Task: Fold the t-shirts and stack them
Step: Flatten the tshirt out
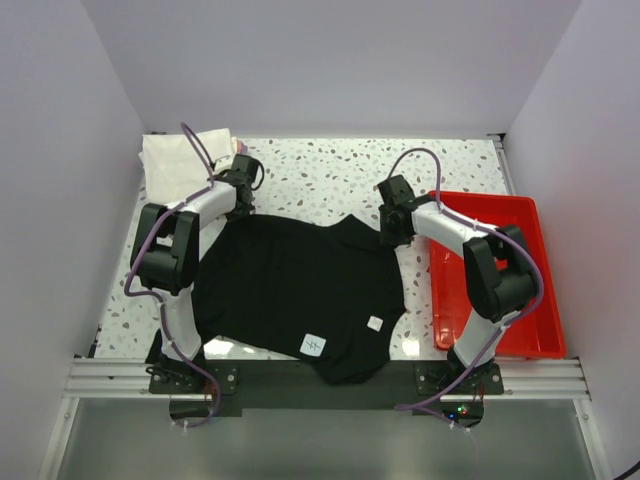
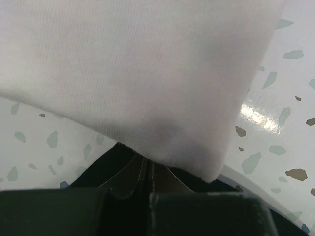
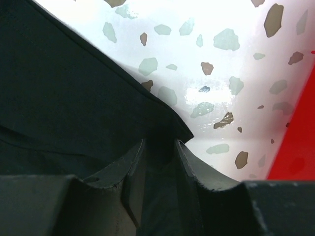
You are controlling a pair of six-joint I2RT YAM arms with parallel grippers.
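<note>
Top view: black shirt (image 1: 290, 285) spread flat across the middle of the table (image 1: 330, 170), collar end toward the right of the frame. My two grippers sit at its far edge, one at each upper corner.

Left gripper (image 2: 147, 161): jaws closed tight, pinching the black shirt's upper-left edge. In the left wrist view, black cloth rises to the tips. White shirt (image 2: 138, 69) fills the frame above them and hangs over the tips. The white shirt lies at the upper left of the table.

Right gripper (image 3: 160, 145): jaws parted, a narrow gap. Shirt's corner lies in that gap, not squeezed. Bare table beyond the tips. Tray (image 3: 295, 137) at the right edge, well apart from the shirt.
</note>
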